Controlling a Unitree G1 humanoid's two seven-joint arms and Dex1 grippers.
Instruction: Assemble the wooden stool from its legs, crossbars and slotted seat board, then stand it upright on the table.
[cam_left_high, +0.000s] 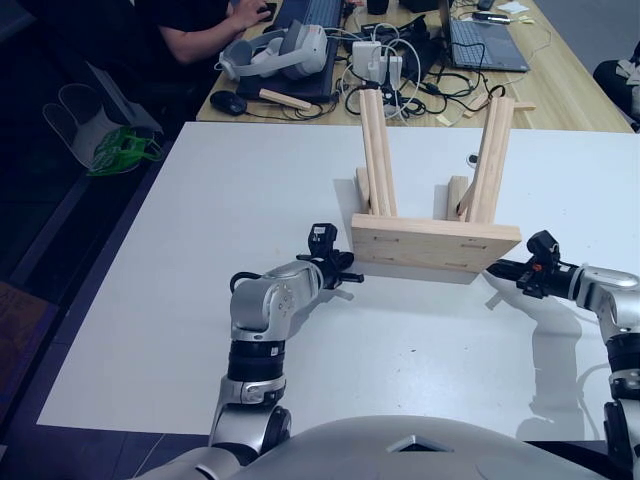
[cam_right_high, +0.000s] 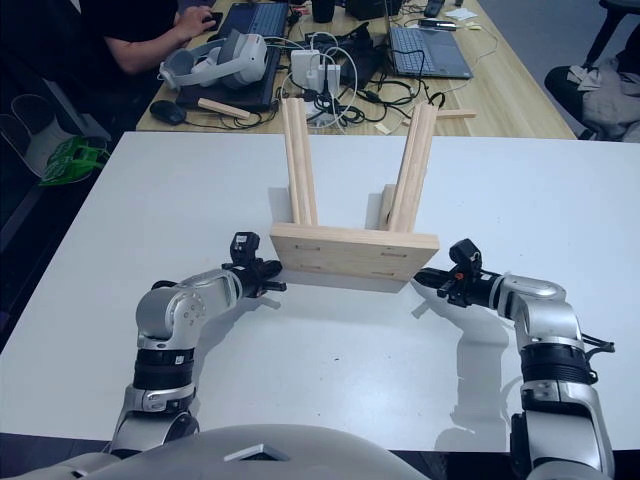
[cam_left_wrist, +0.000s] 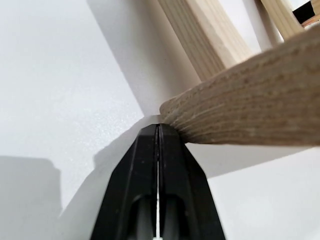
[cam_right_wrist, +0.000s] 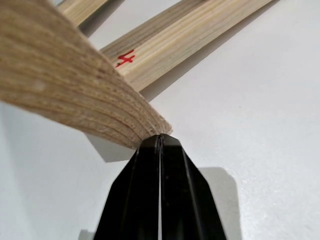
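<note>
The wooden stool lies on its side on the white table (cam_left_high: 200, 260). Its seat board (cam_left_high: 435, 243) faces me, and its legs (cam_left_high: 378, 150) (cam_left_high: 492, 155) point away with crossbars (cam_left_high: 457, 193) between them. My left gripper (cam_left_high: 350, 275) is shut with nothing in it, its tips touching the seat board's lower left corner (cam_left_wrist: 210, 117). At the lower right corner (cam_right_wrist: 100, 110) my right gripper (cam_right_high: 418, 278) is likewise shut and empty, tips against the wood. A leg with a red mark (cam_right_wrist: 126, 58) runs past that corner.
Beyond the table's far edge stands a wooden desk (cam_left_high: 560, 90) with laptops, cables, a headset (cam_left_high: 275, 52) and a loose wooden piece (cam_left_high: 285, 98). A person sits at its far left. Bare table lies to the left and in front of the stool.
</note>
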